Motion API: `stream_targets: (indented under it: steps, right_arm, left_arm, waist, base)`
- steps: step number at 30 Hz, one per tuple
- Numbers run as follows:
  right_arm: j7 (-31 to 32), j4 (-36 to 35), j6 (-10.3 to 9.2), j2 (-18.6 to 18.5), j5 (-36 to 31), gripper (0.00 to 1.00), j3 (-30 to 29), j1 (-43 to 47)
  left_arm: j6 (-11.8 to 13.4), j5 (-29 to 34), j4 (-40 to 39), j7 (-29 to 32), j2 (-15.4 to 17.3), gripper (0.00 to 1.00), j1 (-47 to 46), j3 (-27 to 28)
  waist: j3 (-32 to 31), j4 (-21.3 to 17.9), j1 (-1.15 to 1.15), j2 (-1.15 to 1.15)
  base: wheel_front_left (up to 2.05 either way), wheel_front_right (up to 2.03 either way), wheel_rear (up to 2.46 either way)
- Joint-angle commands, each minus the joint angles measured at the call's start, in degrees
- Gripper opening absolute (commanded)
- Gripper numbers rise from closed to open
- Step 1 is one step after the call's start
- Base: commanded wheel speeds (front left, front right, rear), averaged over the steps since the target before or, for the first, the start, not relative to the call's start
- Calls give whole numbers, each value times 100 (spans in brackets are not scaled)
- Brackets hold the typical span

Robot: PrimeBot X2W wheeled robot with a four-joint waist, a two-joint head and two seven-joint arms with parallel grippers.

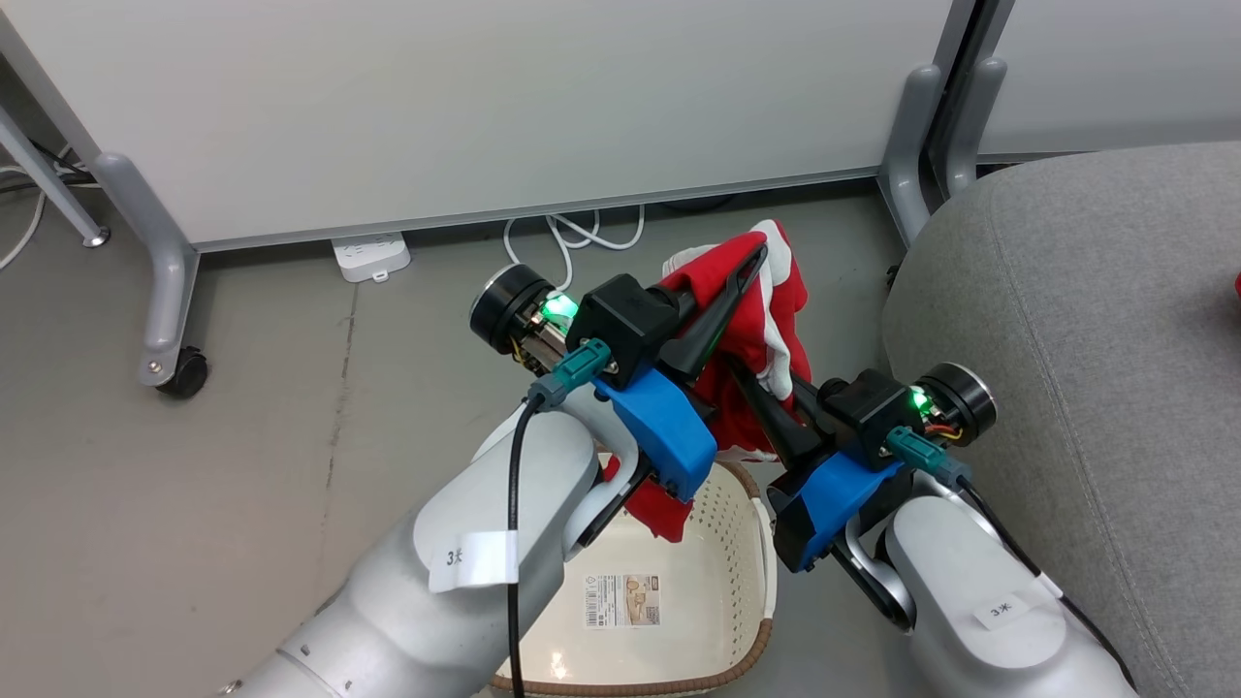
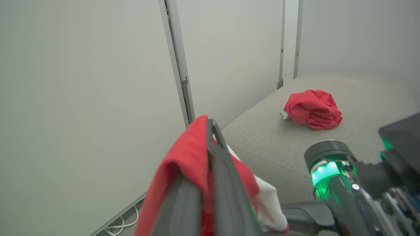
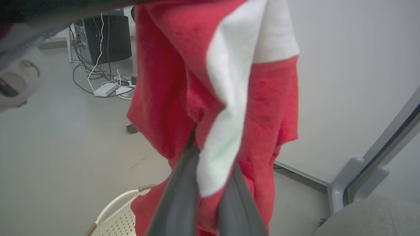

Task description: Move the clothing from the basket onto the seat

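While one red garment (image 1: 766,320) hangs over the basket (image 1: 747,543), pinched tight by your left gripper (image 1: 749,264) and right gripper (image 1: 751,383), you see the basket's unreadable label (image 1: 623,600), forearm tags (image 1: 472,559) starting "3", another garment (image 2: 311,108) on the seat (image 1: 1066,339), and a partition foot (image 1: 906,165) beside it.

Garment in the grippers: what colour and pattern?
The garment is bright red with a white stripe; right wrist view shows it best.

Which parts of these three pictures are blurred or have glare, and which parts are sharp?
Head view: sharp and evenly lit, with one small glare spot on the floor of the basket. Left wrist view: the left gripper and the held garment are out of focus, while the garment on the seat is clearer. Right wrist view: the right gripper is soft, being close to the lens.
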Motion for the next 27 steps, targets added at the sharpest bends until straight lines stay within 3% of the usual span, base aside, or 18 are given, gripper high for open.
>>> stream_targets:
  steps: [1, 8, 9, 10, 11, 27]
  right_arm:
    - [-3, -19, 1, -16, 53, 0, -6, -33]
    - [-3, -64, 1, -18, 84, 0, 2, 11]
    - [-2, -73, 1, -17, 91, 0, -9, 18]
    - [-2, -81, 1, -14, 99, 0, -22, 24]
    - [-3, -88, 1, -12, 105, 0, -35, 28]
    - [-3, -218, 1, -7, 211, 0, -279, 61]
  left_arm:
    - [23, 3, 14, -27, -3, 0, -36, -20]
    - [11, 47, 58, -27, -3, 0, 25, -38]
    - [10, 51, 68, -27, -3, 12, 38, -40]
    - [18, 53, 80, -27, -3, 42, 48, -42]
    - [36, 57, 98, -27, -3, 100, 55, -50]
    - [71, 57, 159, -27, -3, 100, 88, -141]
  waist:
    - [-1, 1, 0, 0]
    - [-9, -19, 0, 0]
    - [-9, -24, 0, 0]
    - [-8, -29, 0, 0]
    - [-5, -32, 0, 0]
    - [125, -132, 0, 0]
  base:
    - [0, 0, 0]
    - [0, 0, 0]
    - [0, 0, 0]
    - [0, 0, 0]
    - [0, 0, 0]
    - [0, 0, 0]
